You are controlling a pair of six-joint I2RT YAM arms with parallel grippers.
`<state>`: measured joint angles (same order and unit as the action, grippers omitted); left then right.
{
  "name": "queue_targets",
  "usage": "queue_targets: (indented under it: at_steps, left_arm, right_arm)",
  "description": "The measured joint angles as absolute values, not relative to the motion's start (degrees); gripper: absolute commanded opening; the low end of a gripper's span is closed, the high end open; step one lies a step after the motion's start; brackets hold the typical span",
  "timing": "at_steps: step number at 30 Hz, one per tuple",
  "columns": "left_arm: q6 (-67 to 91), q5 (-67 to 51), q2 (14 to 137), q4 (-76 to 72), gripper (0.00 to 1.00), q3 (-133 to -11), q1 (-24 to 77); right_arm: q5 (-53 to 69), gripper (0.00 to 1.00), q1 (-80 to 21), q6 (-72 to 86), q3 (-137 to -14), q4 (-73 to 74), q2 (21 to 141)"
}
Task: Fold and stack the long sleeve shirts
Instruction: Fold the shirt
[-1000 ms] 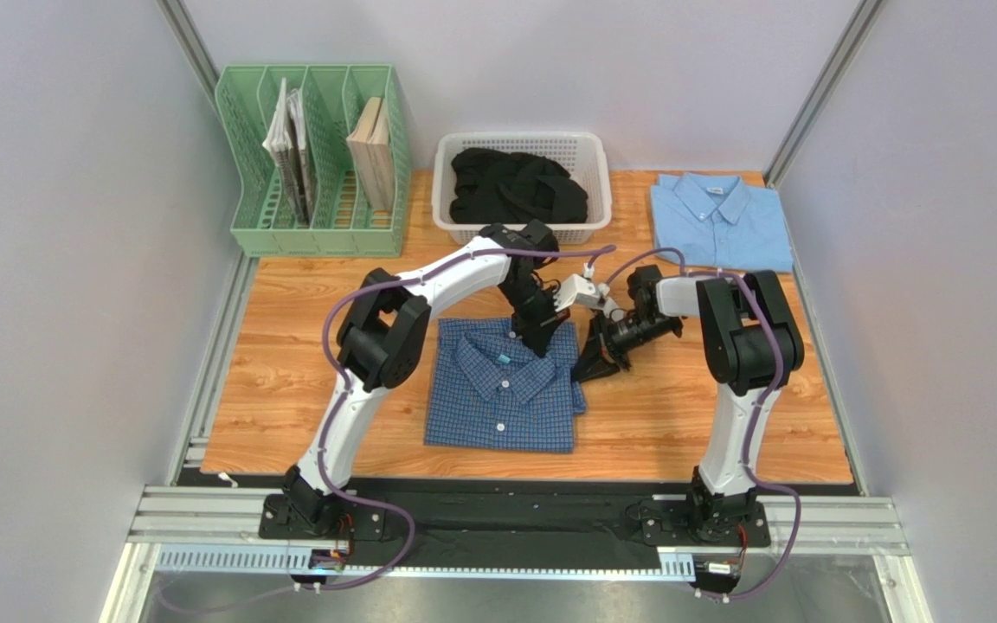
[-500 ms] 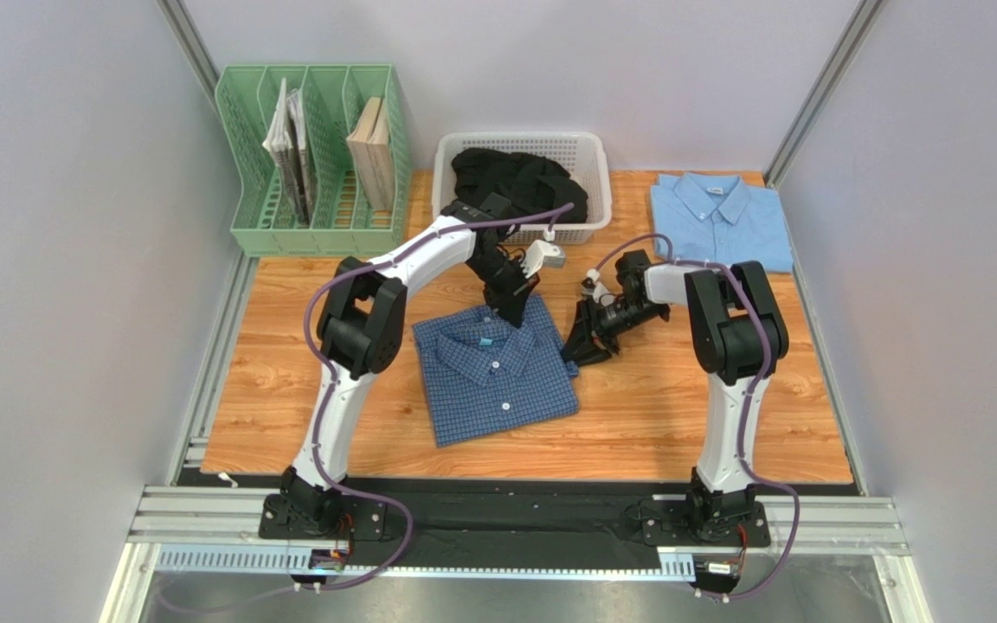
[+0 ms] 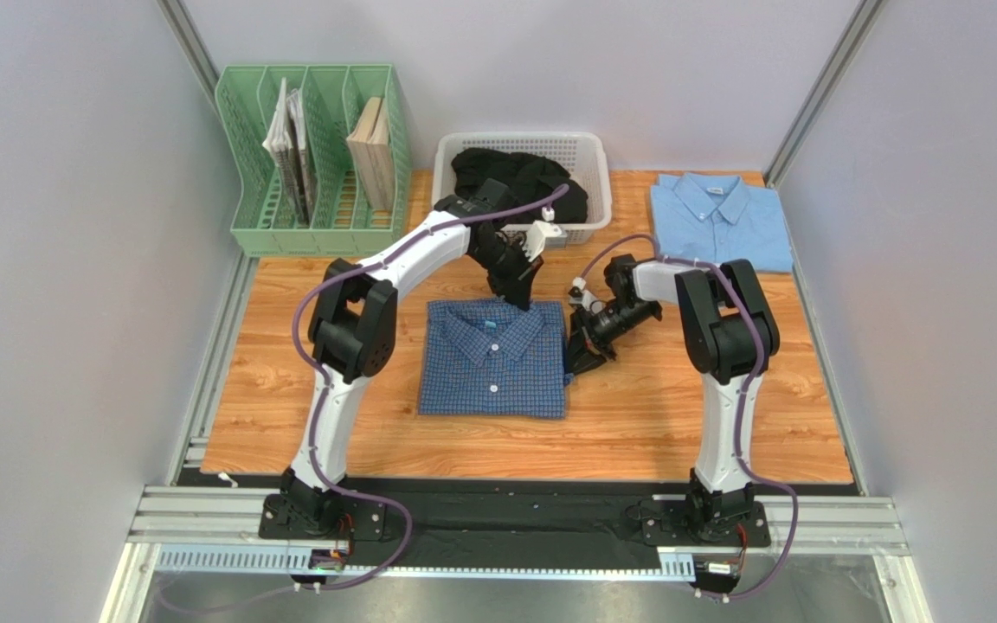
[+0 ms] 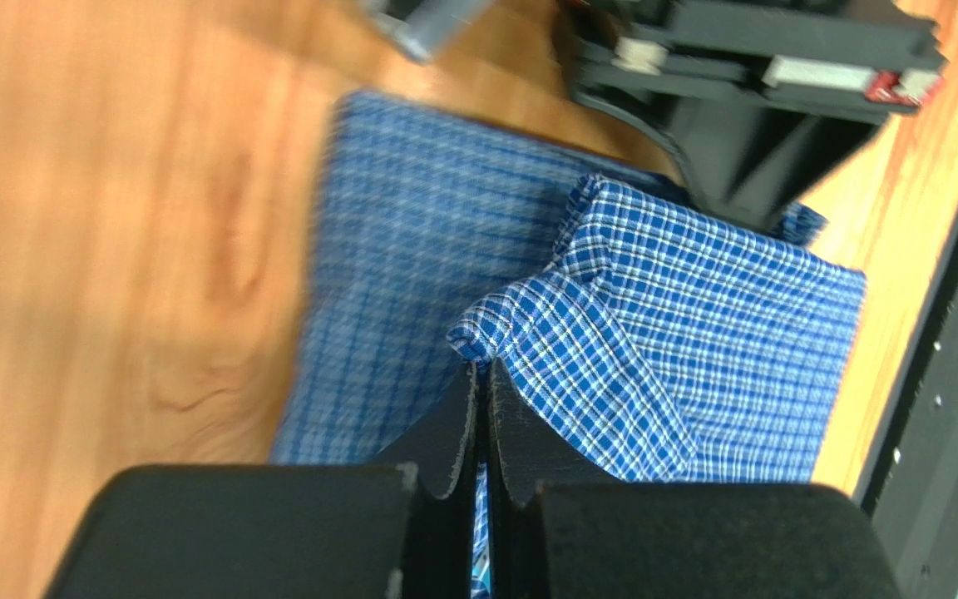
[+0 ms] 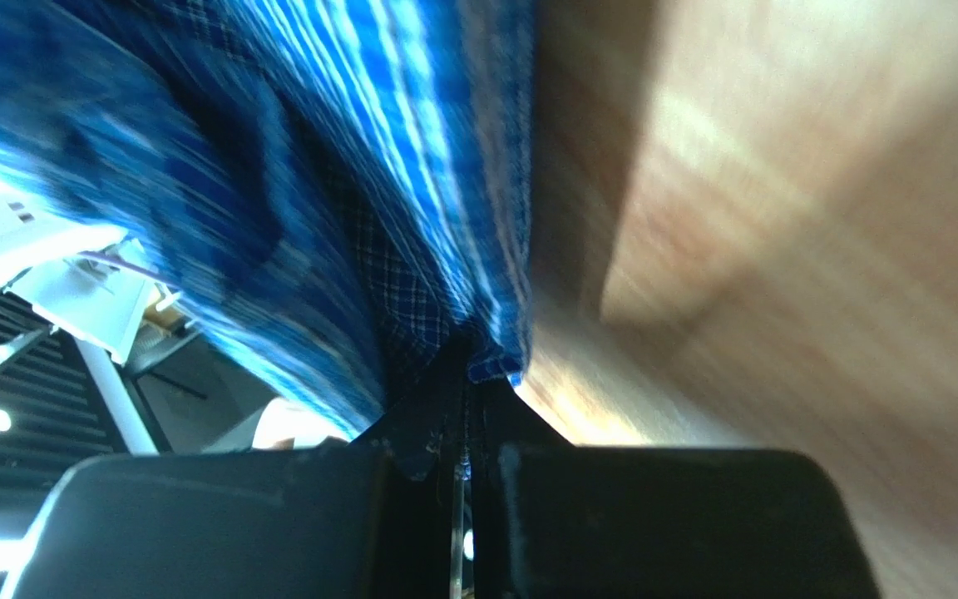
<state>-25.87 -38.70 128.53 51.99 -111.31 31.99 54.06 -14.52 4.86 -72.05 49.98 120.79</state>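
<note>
The dark blue checked long sleeve shirt (image 3: 491,370) lies folded, collar toward the back, in the middle of the table. My left gripper (image 3: 513,292) is at its collar edge and is shut on a raised fold of the checked cloth (image 4: 534,312). At the shirt's right edge, my right gripper (image 3: 574,362) is shut with the hem (image 5: 497,350) pinched at its tips. The right wrist view is blurred. The light blue long sleeve shirt (image 3: 721,221) lies folded at the back right corner, away from both grippers.
A white basket (image 3: 444,195) holding black clothes (image 3: 517,182) stands just behind the left gripper. A green file rack (image 3: 315,162) with books is at the back left. Bare wooden table (image 3: 725,390) lies to the right and in front of the shirt.
The checked shirt, skewed half a second ago, now lies square and slightly further back. The left gripper moved with it, toward the basket, and the right hardly moved.
</note>
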Motion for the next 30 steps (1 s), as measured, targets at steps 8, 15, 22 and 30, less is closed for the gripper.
queue_targets:
  at_steps: [8,15,22,30]
  left_arm:
    - [-22.13,-37.28,127.90,47.16,0.00,-110.98,30.65]
    - [-17.54,-36.01,128.27,43.20,0.28,-110.50,30.68]
    - [-17.08,-34.00,127.66,42.11,0.57,-108.05,30.13]
    - [-18.11,-37.56,111.66,45.21,0.61,-93.03,20.29]
  right_arm:
    - [54.15,0.06,-15.64,2.74,-71.42,49.87,121.21]
    - [54.00,0.25,-16.12,4.38,-71.57,46.59,121.47]
    - [53.15,0.39,-15.44,3.66,-71.05,49.39,120.33]
    - [46.04,0.41,-10.02,-3.81,-70.30,58.39,112.57]
